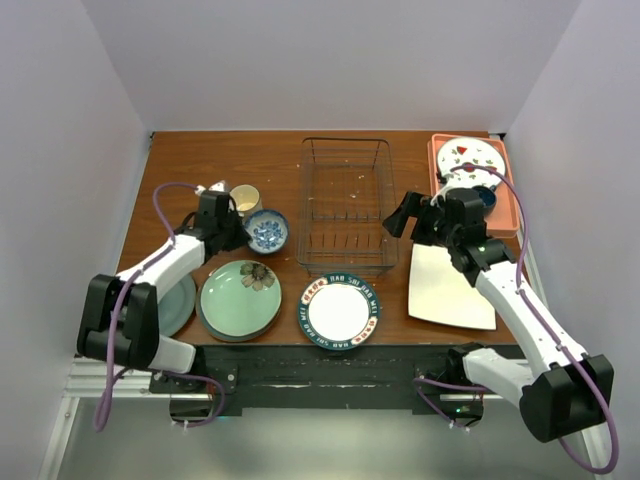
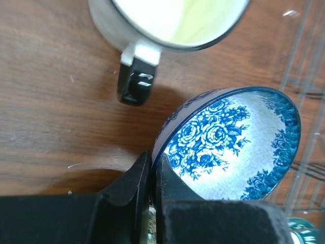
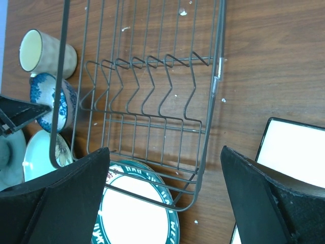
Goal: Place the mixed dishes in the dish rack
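The left end effector [image 2: 152,165] is pinched shut on the rim of the small blue-white patterned bowl [image 2: 233,137], and the dish rack [image 1: 304,200] lies just to the bowl's right, nearest this arm. The right end effector [image 1: 410,215] hangs wide apart by the rack, holding nothing. The fingers [image 2: 127,188] hide the pinched bit of rim.

End effector [image 2: 153,163] tight on patterned bowl [image 2: 231,145]
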Action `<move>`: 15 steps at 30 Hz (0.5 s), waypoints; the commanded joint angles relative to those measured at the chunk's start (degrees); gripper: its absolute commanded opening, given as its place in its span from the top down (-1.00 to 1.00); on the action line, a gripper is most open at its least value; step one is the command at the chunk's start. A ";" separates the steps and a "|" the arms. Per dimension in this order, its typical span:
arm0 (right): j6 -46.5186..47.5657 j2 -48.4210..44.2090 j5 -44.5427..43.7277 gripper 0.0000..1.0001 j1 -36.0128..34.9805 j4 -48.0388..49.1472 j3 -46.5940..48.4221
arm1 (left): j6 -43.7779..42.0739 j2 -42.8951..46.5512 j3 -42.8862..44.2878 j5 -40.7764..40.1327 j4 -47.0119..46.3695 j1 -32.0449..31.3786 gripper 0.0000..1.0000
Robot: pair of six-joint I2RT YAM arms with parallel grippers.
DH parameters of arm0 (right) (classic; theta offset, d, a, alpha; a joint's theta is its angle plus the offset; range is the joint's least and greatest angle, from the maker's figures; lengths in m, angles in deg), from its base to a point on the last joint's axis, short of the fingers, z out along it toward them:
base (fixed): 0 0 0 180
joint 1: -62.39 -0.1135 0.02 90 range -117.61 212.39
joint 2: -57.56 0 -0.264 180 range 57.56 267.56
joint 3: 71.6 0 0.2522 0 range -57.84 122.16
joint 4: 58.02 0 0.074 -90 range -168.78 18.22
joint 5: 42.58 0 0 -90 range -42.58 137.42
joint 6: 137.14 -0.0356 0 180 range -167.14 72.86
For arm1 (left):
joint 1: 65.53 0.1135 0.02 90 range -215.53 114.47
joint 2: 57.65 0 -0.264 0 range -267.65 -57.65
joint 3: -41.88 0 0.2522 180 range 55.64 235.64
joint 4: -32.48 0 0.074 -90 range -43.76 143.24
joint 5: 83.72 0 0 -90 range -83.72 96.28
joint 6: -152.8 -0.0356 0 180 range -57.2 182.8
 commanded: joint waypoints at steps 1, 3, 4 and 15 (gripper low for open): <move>2.01 0.78 4.44 -0.91 -0.57 1.38 4.77 | -1.77 6.68 5.98 0.32 -0.97 -0.49 1.00; 2.62 1.84 4.98 -0.91 -1.97 1.47 6.43 | -2.56 8.09 7.65 1.11 0.09 -0.49 1.00; 2.71 2.54 4.72 -0.91 -2.68 1.91 6.96 | -2.83 9.32 8.18 1.38 0.44 -0.49 1.00; 7.02 11.15 -3.45 -0.89 -20.51 4.46 18.82 | -7.66 12.06 12.84 17.37 -0.43 -1.28 1.00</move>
